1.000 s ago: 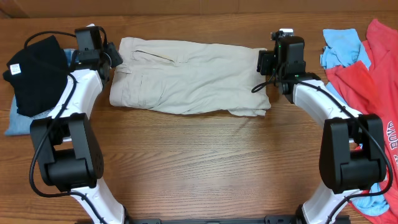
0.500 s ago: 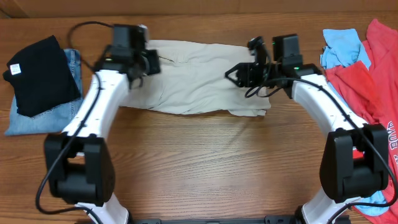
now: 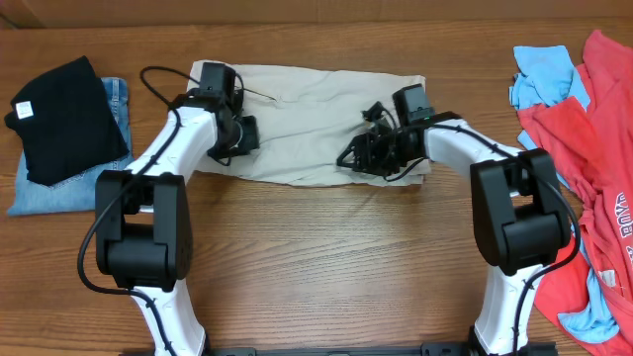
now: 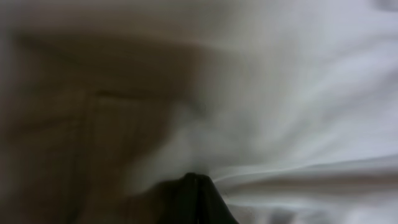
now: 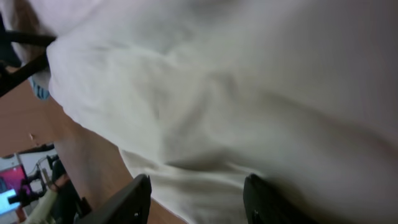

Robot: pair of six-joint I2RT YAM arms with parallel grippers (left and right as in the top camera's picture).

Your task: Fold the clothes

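The pale beige trousers lie folded in a long band across the far middle of the wooden table. My left gripper is over their left part. In the left wrist view its fingers are shut together with creases of the cloth running out from the tips. My right gripper is low over the trousers' front right edge. In the right wrist view its fingers are open with cloth between them.
A black garment lies on folded blue jeans at the far left. A heap of red and light blue clothes fills the right side. Bare wooden table lies in front.
Both arms have swung in from the trousers' two ends to over the cloth. The trousers' left end has stayed where it was.
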